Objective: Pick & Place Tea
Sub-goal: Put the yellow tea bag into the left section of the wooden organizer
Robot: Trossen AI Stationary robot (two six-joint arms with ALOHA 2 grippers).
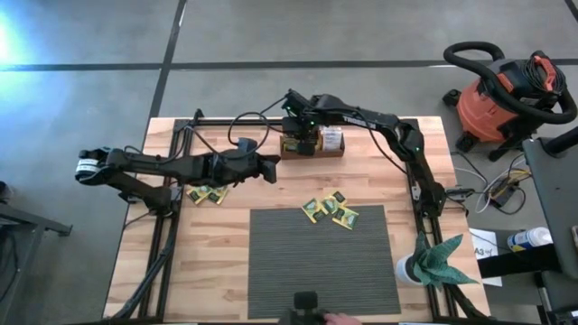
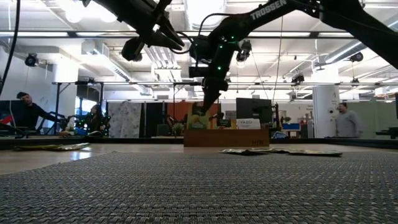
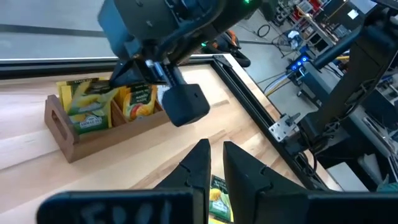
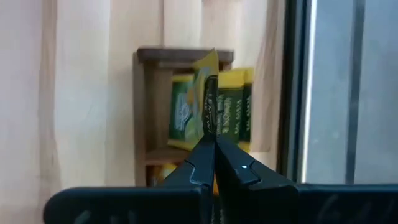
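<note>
You are holding a yellow-green tea sachet [image 4: 208, 106] pinched in the right gripper [image 4: 214, 144] over the wooden tray [image 1: 312, 152] at upper centre, so be lowering it straight before releasing.

Ceiling lights [image 2: 205, 9] glare white in the low view, leaving the arms dark against them. Glare whitens the floor [image 1: 13, 36] at the high view's left edge. The woven mat [image 2: 199, 186] blurs close up. The wooden tray [image 4: 180, 106] looks soft.
</note>
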